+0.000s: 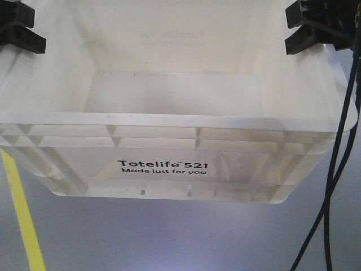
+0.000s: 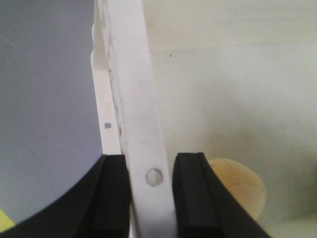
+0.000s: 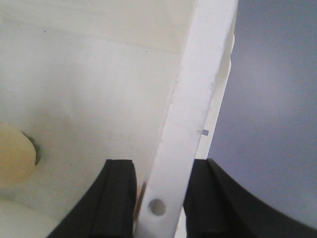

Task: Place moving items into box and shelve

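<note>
Exterior front-facing view: the box, white, printed "Totelife 521 Made just for you" on its near wall, over grey floor with a yellow line at left. Only the wrist views show a pale round item inside. The left gripper clamps the left rim and the right gripper the right rim, each with one finger inside and one outside.
</note>
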{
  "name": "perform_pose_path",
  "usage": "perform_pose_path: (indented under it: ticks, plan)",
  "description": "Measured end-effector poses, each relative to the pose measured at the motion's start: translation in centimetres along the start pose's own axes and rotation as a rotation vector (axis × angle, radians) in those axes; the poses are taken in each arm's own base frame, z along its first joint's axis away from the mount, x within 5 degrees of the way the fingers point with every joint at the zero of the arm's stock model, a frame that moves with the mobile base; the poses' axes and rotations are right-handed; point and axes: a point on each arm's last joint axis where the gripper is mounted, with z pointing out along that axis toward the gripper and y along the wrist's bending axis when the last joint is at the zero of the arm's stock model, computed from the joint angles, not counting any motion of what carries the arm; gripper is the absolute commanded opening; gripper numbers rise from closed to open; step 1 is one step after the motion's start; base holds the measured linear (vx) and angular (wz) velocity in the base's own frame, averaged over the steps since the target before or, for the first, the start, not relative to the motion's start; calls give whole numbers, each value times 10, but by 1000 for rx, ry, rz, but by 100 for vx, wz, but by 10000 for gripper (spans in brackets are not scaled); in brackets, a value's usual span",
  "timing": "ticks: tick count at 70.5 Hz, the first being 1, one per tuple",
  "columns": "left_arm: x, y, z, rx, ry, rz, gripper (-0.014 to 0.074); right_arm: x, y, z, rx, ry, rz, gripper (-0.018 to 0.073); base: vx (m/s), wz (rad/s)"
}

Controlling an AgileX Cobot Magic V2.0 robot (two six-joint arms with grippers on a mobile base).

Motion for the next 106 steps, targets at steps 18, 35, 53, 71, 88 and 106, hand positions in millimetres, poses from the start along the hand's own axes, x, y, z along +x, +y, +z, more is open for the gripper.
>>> perform_pose_path:
  ticks: [18, 35, 53, 71, 88, 106]
  plan:
    - [0, 0, 0, 0, 0, 0, -17, 0, 0, 0, 0, 0, 0, -12, 22, 75]
    - [0, 0, 0, 0, 1, -1, -17, 0, 0, 0, -2, 0, 1, -12, 24, 74]
    - [0, 0, 0, -1, 3, -1, -17, 0, 0, 0, -2, 0, 0, -12, 29, 61]
    - [0, 0, 0, -1, 4, -1, -17, 0, 0, 0, -2, 1, 0, -12, 35, 39]
    - [1, 0, 0, -1, 6, -1, -17, 0, 0, 0, -2, 1, 0, -12, 41, 24]
    - [1, 0, 0, -1, 7, -2, -17, 0, 0, 0, -2, 1, 0, -12, 45, 15]
